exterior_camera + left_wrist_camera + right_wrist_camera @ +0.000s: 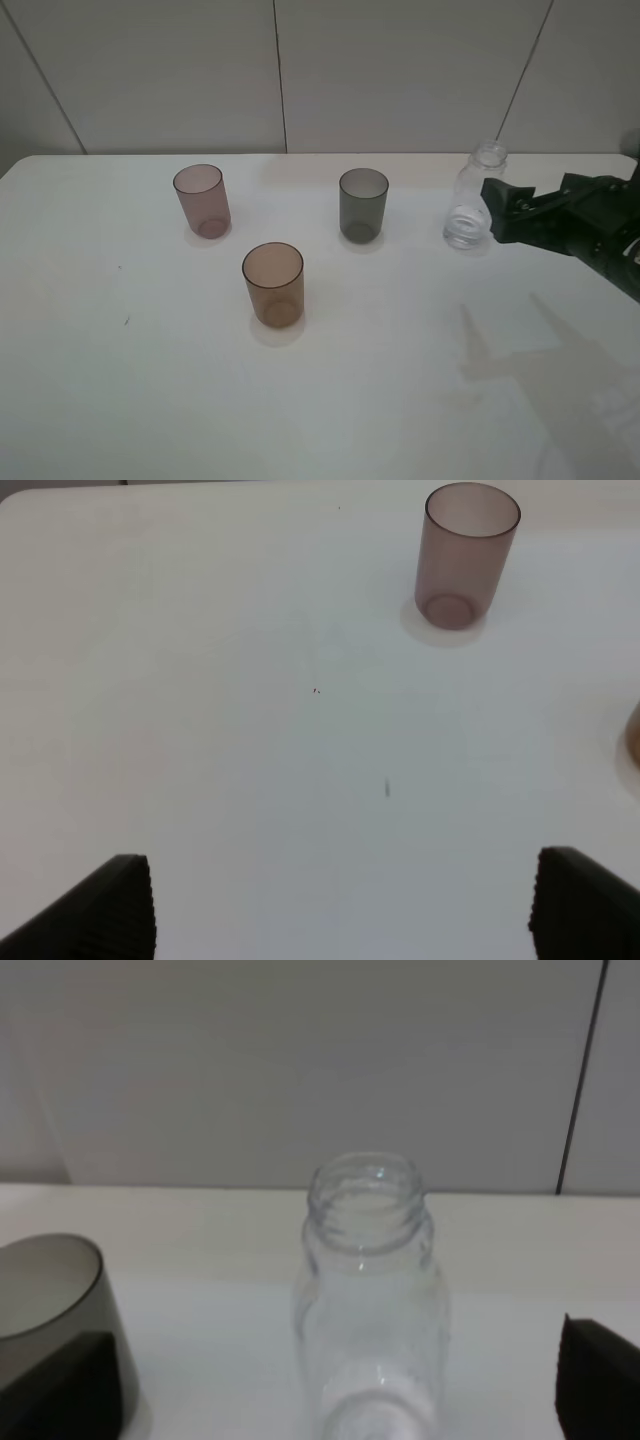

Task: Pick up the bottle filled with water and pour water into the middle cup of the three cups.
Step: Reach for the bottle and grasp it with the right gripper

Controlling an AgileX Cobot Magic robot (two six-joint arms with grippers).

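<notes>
The clear bottle (472,200) stands upright, uncapped, at the table's right back. My right gripper (494,212) is open just to its right, with the fingertips level with the bottle's lower body. In the right wrist view the bottle (370,1290) stands between the two dark fingers (598,1380), apart from both. The amber-brown middle cup (273,284) stands in front of the mauve-pink cup (202,200) and the dark-grey cup (362,204). My left gripper (345,910) is open and empty over bare table. It faces the pink cup (467,555) and is not seen in the exterior view.
The white table (120,380) ends at a grey panelled wall (300,70) close behind the bottle. The dark-grey cup (50,1310) stands beside the bottle, near one right finger. A sliver of the amber cup (634,735) shows at the left wrist view's edge.
</notes>
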